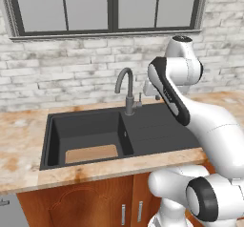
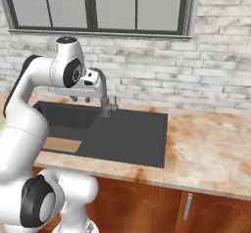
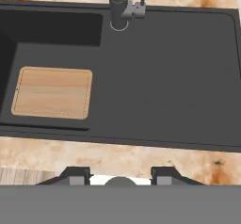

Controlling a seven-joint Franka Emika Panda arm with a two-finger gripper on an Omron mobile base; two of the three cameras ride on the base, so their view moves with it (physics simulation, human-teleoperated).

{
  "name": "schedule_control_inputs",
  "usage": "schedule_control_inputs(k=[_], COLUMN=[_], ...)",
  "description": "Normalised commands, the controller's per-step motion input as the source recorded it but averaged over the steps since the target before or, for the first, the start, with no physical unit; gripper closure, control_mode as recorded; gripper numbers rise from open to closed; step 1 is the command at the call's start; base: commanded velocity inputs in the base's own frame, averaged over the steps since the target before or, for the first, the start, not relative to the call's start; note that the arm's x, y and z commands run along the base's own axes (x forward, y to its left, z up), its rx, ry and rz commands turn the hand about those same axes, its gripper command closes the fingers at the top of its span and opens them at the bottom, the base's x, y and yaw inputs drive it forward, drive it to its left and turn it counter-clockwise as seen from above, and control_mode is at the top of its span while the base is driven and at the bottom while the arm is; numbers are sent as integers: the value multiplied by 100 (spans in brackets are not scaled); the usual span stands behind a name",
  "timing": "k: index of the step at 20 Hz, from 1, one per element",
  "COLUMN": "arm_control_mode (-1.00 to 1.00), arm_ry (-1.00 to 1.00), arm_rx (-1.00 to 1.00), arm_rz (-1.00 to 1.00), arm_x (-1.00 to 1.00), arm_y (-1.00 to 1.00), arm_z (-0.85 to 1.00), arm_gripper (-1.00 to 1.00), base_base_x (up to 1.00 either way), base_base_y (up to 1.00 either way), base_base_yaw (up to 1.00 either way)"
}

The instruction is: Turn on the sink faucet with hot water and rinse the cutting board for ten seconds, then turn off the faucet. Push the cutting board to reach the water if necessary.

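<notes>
Hand view: the gripper [image 3: 120,175] hangs above the counter edge, jaws open and holding nothing. Reach to twelve o'clock for the sink faucet [image 3: 123,4] lever; cutting board [image 3: 52,92] lies in the basin at ten o'clock.

arm raised, hand [image 3: 120,175] open, pointing down

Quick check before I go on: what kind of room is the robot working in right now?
A home kitchen, by the look of it: a black sink with a gooseneck faucet set in a stone countertop, wooden cabinets below, a window above.
</notes>
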Motion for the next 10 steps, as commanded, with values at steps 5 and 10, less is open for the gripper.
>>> schedule_control_inputs(k=[5, 10], arm_control_mode=[-100, -100], arm_ry=[-7, -35], arm_rx=[0, 4], arm_rz=[0, 2], arm_x=[0, 0], arm_y=[-8, -43], arm_z=[-3, -16], arm_gripper=[-100, -100], base_base_x=[0, 0], base_base_y=[0, 0], base_base_yaw=[0, 0])
